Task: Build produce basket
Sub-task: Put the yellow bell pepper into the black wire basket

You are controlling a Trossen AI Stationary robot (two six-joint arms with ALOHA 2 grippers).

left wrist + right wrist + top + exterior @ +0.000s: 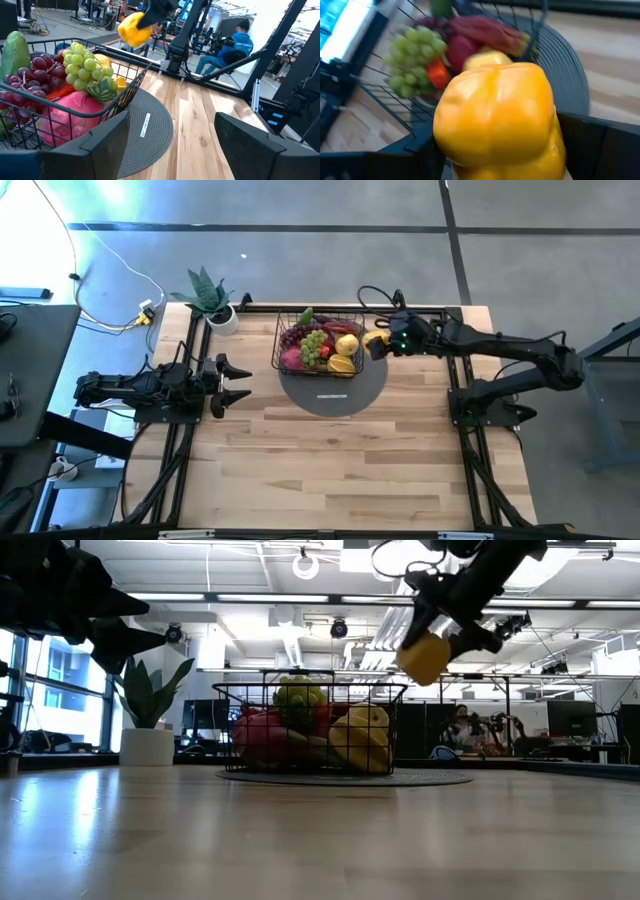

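The black wire basket stands on the grey round mat, near the far edge of the table. It holds produce: green grapes, red grapes, a pink dragon fruit and yellow pieces. My right gripper is shut on a yellow pepper in the air just right of the basket and above its rim. My left gripper hangs open to the left of the mat and touches nothing. My right gripper pinches the yellow pepper between its two fingers, one on each side of its body. The fingers reach in from the table's right side, slanting down. The pepper is lifted clear of the table and basket.
A spiky green plant in a white pot stands at the far left, close to the basket. Bare wooden table lies toward the near edge. Black frame rails run along both sides. A person in a blue top sits beyond the table.
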